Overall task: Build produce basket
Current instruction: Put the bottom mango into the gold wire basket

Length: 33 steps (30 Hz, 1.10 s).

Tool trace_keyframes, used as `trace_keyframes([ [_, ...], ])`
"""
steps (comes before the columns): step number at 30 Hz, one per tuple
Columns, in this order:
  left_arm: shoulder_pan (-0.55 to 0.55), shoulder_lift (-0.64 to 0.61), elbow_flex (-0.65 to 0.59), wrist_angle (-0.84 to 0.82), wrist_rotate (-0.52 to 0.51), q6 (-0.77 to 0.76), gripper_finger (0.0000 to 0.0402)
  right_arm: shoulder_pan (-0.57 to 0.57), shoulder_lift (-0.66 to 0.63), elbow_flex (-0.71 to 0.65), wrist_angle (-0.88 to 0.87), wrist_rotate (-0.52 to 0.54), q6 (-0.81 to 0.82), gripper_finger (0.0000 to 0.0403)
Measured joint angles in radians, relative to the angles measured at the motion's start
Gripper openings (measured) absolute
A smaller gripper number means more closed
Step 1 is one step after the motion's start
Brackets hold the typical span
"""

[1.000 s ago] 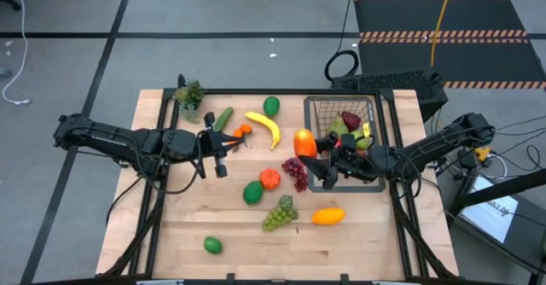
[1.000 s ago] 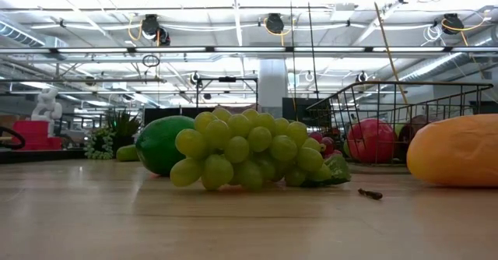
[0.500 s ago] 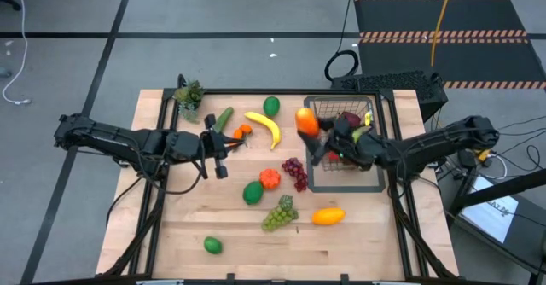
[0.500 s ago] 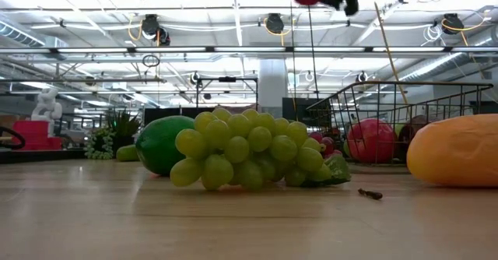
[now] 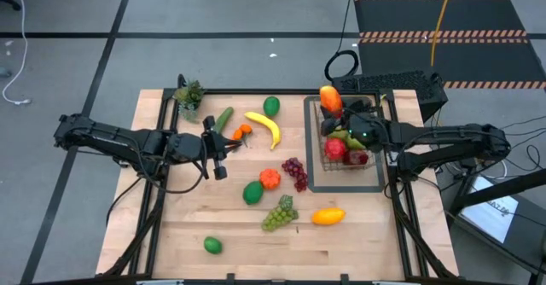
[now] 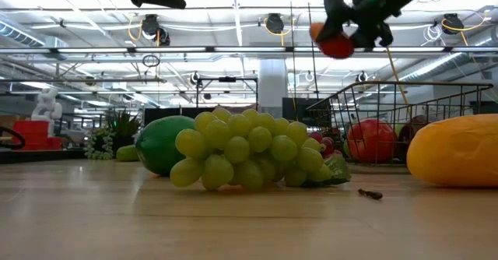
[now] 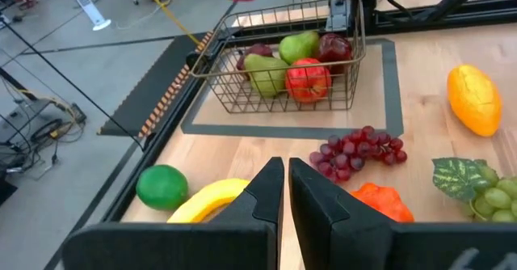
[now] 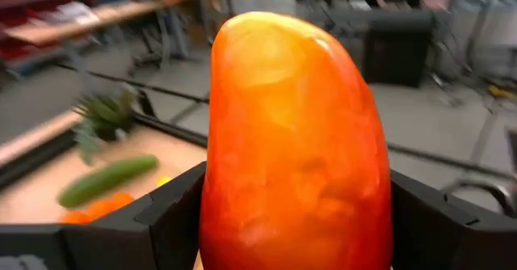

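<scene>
My right gripper (image 5: 339,106) is shut on an orange-red mango (image 5: 330,100), in the air over the far left corner of the wire basket (image 5: 375,161). The basket holds an apple (image 5: 334,148), a pear and other fruit. On the wood lie a banana (image 5: 264,127), a cucumber (image 5: 223,119), purple grapes (image 5: 295,172), green grapes (image 5: 280,213) and a yellow mango (image 5: 328,216). My left gripper (image 5: 217,148) hangs shut and empty above the table left of the banana. My right gripper pinches the orange-red mango between its two fingers (image 8: 174,213), one on each long side (image 8: 222,181). The fingers reach in from the table's right, near level. The mango (image 6: 334,42) is lifted clear, high above the basket's rim.
A small potted plant (image 5: 188,95) stands at the far left corner. A lime (image 5: 212,245) lies near the front edge, another green fruit (image 5: 271,106) by the far edge. The basket sits on the wood inside a dark outline (image 5: 312,178). Bare wood lies at the near left.
My right gripper has carried the orange-red mango from beside the basket's left side toward the far edge, to over the basket's far left corner. It has tipped from pointing down to near level and has come lower. The mango stays held, clear of everything.
</scene>
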Motion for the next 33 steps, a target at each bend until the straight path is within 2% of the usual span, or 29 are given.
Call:
trace_keyframes([
  [12, 0.000, 0.000, 0.000, -0.003, 0.000, 0.000, 0.0026, -0.110, 0.123, 0.000, -0.102, -0.099, 0.087, 0.0295],
  [19, 0.000, 0.000, 0.000, -0.008, 0.000, 0.008, 0.0026, -0.162, 0.189, -0.001, -0.127, -0.229, 0.148, 0.0295],
  [28, 0.000, 0.000, 0.000, -0.002, -0.001, 0.026, 0.0026, -0.184, 0.205, -0.001, -0.204, -0.209, 0.226, 0.0296],
  [33, 0.000, 0.000, 0.000, 0.007, -0.001, 0.037, 0.0026, -0.184, 0.205, -0.001, -0.210, -0.207, 0.227, 0.0317],
])
